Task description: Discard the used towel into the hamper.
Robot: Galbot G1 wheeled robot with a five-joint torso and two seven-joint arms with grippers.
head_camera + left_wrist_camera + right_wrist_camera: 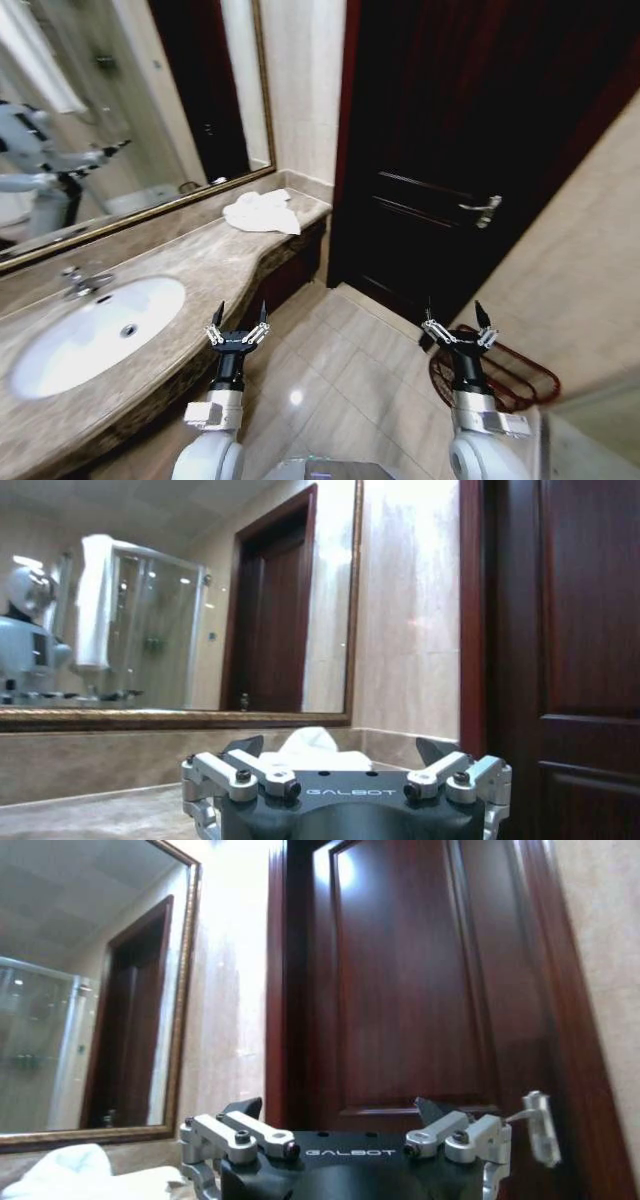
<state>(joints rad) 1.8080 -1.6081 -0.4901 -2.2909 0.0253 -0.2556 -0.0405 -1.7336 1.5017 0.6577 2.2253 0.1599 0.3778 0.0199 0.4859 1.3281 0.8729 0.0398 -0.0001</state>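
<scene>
Well apart: towel (pixel 262 212) on marble counter (pixel 190 270); hamper (pixel 510 375) on tiled floor (pixel 340 385).

A bathroom is shown. A brown marble table (pixel 200 270) runs along the left wall, and a white oval sink (pixel 95 335) with a chrome faucet (pixel 82 282) is set into it. Above it, a large gold-framed mirror (pixel 130 110) is mounted, in which a glass shower enclosure (pixel 150 630) and a dark doorway are reflected. The walls (pixel 300 90) are faced with pale beige stone. A dark wooden panelled door (pixel 470 140) with a silver lever handle (pixel 484 210) is seen ahead. The floor (pixel 330 370) is laid with glossy beige tiles, on which a bright light spot is reflected.
</scene>
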